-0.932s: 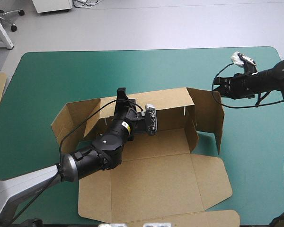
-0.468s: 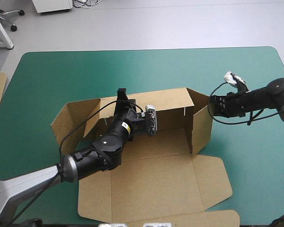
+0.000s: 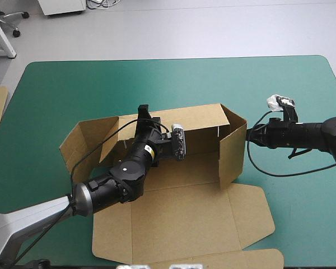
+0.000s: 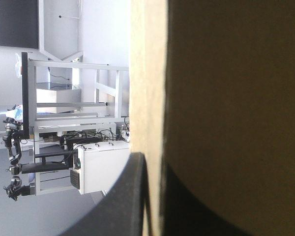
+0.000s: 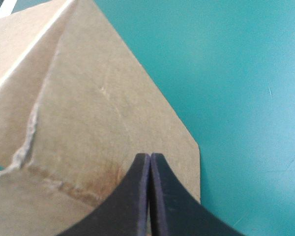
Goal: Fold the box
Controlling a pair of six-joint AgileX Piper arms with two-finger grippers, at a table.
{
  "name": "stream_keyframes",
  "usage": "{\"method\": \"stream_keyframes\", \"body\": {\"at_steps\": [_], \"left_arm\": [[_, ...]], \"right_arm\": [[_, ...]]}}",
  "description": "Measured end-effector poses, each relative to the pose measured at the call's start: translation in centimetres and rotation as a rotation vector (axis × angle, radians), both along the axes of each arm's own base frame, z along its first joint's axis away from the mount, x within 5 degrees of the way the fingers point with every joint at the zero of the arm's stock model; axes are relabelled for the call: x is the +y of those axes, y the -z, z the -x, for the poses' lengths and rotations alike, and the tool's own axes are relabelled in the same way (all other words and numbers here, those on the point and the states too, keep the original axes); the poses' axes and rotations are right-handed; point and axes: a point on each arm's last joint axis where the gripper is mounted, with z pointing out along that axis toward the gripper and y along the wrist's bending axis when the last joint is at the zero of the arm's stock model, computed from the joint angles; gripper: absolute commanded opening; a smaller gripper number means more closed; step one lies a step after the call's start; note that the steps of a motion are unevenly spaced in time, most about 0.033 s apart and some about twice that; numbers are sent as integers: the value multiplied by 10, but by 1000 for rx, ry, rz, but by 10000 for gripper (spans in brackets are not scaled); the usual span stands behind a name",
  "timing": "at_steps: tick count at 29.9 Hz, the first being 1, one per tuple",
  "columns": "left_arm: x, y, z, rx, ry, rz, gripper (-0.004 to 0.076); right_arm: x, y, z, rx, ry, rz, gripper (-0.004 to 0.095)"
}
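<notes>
Your left claw [image 4: 155, 206] is clenched on the box [image 3: 185, 207]. The brown back wall [image 3: 199, 117] stands up between its two black fingers. Your right claw [image 5: 150, 194] is squeezed tight with nothing in it. Its tip rests on the outside of the side wall [image 3: 233, 148] just ahead of it. The box sits in the middle of the teal-green tabletop [image 3: 73, 84]. Its big lid [image 3: 179, 224] lies flat behind the left claw.

Watch out here. If the right claw pushes too hard, I think the whole box could slide, or the thin wall could bend. The tip is pointy, so it could slip off the wall's edge, and then the wall may flop outward. If the left claw lets go too soon, the back wall could fall too.

There is lots of bare tabletop behind the right claw for backing away. It is open ahead of the left claw too, past the back wall. The tabletop's far and side edges are well apart from the box.
</notes>
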Motion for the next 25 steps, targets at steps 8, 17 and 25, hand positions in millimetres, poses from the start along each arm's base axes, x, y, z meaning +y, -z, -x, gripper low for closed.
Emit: {"method": "stream_keyframes", "body": {"at_steps": [8, 17, 25], "left_arm": [[0, 0, 0, 2, -3, 5, -14], [0, 0, 0, 0, -3, 7, -14], [0, 0, 0, 1, -4, 9, -14]], "right_arm": [[10, 4, 19, -116, -50, 45, -32], [20, 19, 38, -151, -144, 89, -30], [27, 16, 48, -187, -187, 100, 182]]}}
